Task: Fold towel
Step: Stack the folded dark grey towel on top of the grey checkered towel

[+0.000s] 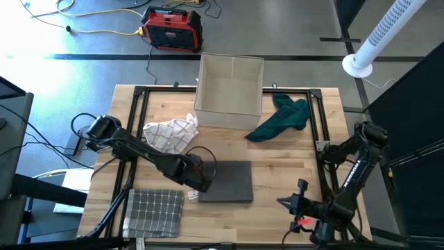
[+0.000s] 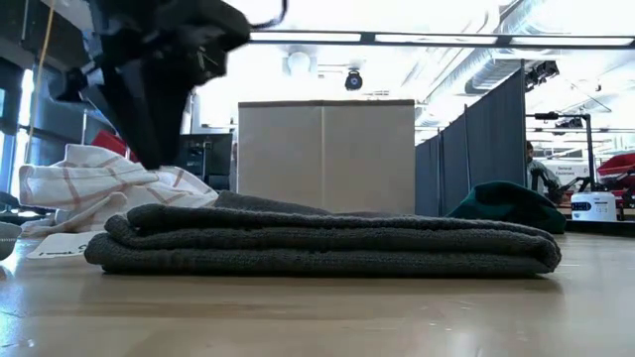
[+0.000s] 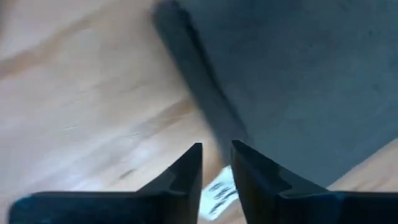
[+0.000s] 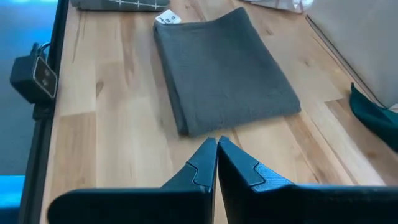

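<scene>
- A tan open-topped box (image 1: 230, 90) with flat, stiff walls stands at the far middle of the wooden table (image 1: 291, 173); in the low view it rises square behind the grey towel (image 1: 227, 182)
- A crumpled white cloth with thin red checks (image 1: 171, 133) lies just left of the box, close behind the left arm, bunched in loose folds
- A dark green cloth (image 1: 281, 118) lies rumpled to the right of the box, well apart from the grey towel
- A grey plaid cloth (image 1: 154, 211), folded flat into a rectangle, sits at the near left corner of the table
- A black metal frame (image 1: 135, 125) runs round the table's edge; on the floor beyond, a red and black unit (image 1: 172, 28) with yellow cable
- The grey towel lies near the middle of the table, folded into a neat rectangle of stacked layers with rounded edges; its weave looks thick and finely ribbed, and a small white label (image 4: 168, 18) pokes out at its left corner
- The left gripper (image 1: 197, 182) is over the towel's left edge, its dark fingers (image 3: 186, 174) parted by a narrow gap with nothing between them
- The right gripper (image 4: 217, 149) waits at the near right of the table, fingers pressed together, empty, pointing toward the towel
</scene>
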`<state>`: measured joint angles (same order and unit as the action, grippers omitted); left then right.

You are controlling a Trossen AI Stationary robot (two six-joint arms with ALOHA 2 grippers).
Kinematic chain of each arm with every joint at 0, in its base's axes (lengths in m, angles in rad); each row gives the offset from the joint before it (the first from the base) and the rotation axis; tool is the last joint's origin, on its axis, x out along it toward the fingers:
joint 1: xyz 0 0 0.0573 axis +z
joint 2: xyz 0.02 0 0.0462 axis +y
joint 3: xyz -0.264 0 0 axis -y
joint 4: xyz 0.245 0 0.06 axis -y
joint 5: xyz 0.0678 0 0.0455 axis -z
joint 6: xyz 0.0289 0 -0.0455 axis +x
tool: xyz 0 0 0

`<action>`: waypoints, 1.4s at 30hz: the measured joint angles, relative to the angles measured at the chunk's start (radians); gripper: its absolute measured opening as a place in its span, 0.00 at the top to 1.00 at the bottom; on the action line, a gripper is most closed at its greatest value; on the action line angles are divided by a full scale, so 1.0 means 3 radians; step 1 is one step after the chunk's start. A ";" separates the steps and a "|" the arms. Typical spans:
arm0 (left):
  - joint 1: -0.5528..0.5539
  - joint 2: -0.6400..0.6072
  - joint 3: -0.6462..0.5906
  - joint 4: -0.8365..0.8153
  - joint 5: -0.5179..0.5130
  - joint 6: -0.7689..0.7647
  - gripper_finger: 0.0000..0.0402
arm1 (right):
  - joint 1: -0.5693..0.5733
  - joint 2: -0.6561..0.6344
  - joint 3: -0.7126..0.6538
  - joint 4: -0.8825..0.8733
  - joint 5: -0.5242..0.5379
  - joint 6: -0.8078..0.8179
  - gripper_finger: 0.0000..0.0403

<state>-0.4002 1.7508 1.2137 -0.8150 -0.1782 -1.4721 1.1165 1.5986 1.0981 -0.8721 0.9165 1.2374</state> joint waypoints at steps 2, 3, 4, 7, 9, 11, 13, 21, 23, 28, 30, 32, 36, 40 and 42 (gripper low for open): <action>0.0040 0.0068 0.0000 0.0204 0.0042 -0.0002 0.71 | 0.0065 0.0000 0.0000 -0.0035 0.0000 0.0048 1.00; 0.0060 0.0093 0.0000 0.0287 0.0059 -0.0011 0.68 | 0.0096 0.0000 0.0000 -0.0046 0.0001 0.0051 1.00; 0.0079 0.0113 0.0000 0.0356 0.0073 -0.0041 0.66 | 0.0128 0.0000 0.0000 -0.0056 0.0001 0.0050 1.00; 0.0142 0.0132 0.0000 0.0419 0.0117 -0.0127 0.58 | 0.0205 0.0000 0.0000 -0.0096 0.0001 0.0049 1.00; 0.0174 0.0134 0.0000 0.0415 0.0115 -0.0213 0.54 | 0.0253 0.0000 0.0000 -0.0123 0.0001 0.0054 1.00; 0.0185 0.0145 0.0000 0.0415 0.0091 -0.0269 0.52 | 0.0285 0.0002 0.0000 -0.0148 0.0007 0.0058 1.00; 0.0196 0.0156 0.0000 0.0415 0.0068 -0.0325 0.49 | 0.0315 0.0003 0.0000 -0.0173 0.0014 0.0062 1.00; 0.0207 0.0302 0.0000 0.0418 0.0111 -0.0442 0.46 | 0.0384 0.0120 0.0000 -0.0246 0.0166 0.0067 1.00; 0.0207 0.0364 -0.0001 0.0401 0.0165 -0.0441 0.46 | 0.0384 0.0180 0.0000 -0.0251 0.0167 0.0067 1.00; 0.0196 0.0452 -0.0001 0.0388 0.0167 -0.0451 0.46 | 0.0382 0.0303 0.0000 -0.0258 0.0158 0.0076 1.00; 0.0195 0.0478 -0.0001 0.0308 0.0168 -0.0453 0.46 | 0.0382 0.0326 -0.0001 -0.0257 0.0150 0.0077 1.00; 0.0195 0.0498 -0.0001 0.0217 0.0165 -0.0466 0.46 | 0.0382 0.0326 -0.0001 -0.0246 0.0151 0.0077 1.00; 0.0200 0.0563 -0.0001 0.0149 0.0154 -0.0425 0.46 | 0.0382 0.0326 -0.0001 -0.0212 0.0150 0.0078 1.00; 0.0217 0.0614 0.0008 0.0197 0.0197 -0.0278 0.54 | 0.0382 0.0326 -0.0001 -0.0210 0.0145 0.0119 1.00; 0.0218 0.0628 0.0009 0.0200 0.0184 -0.0215 0.63 | 0.0382 0.0326 -0.0001 -0.0211 0.0154 0.0135 1.00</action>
<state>-0.3349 1.9391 1.2163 -0.7551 -0.1231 -1.5365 1.2310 1.6962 1.0977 -0.9354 0.9627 1.2780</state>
